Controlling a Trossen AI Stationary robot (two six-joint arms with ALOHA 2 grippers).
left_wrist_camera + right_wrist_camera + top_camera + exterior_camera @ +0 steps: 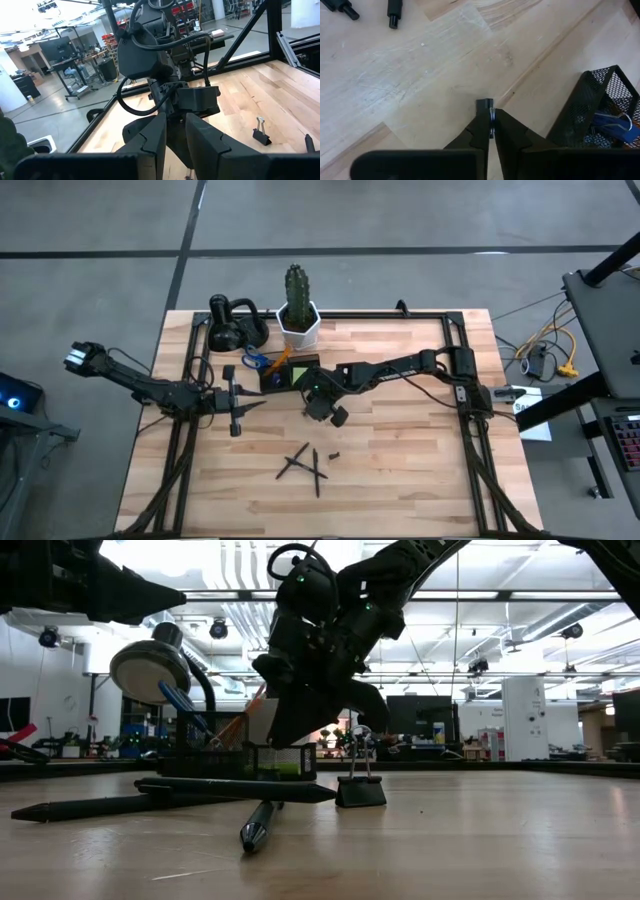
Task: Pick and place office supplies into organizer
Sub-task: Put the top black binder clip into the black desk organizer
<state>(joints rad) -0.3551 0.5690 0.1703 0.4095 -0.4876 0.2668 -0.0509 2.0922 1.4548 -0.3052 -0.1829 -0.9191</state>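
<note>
The organizer (290, 375), a dark mesh box, stands in mid-table with a lime-green pad in it; the right wrist view shows its mesh wall (592, 110) and a blue-handled thing inside. Blue scissors (258, 362) lie at its left. My right gripper (322, 406) hangs just in front of the box, slanting down, shut on a small dark bit (484, 104). Black pens (305, 465) lie crossed nearer the front edge, with a black binder clip (360, 790) beside them. My left gripper (175, 135) waits level at the left, slightly open, nothing between its fingers. My right gripper pinches the small dark bit between its two fingertips; a thin pale edge (492, 122) shows in the slit between them, and the dark end sticks out beyond the tips. The fingers slant down from above. Whether the bit rests on the table I cannot tell.
A white hexagonal cactus pot (298, 322) and a black looped gadget (235, 325) stand behind the organizer at the far edge. A black frame (460, 360) runs round the wooden table top. Bare wood lies to the right of the pens.
</note>
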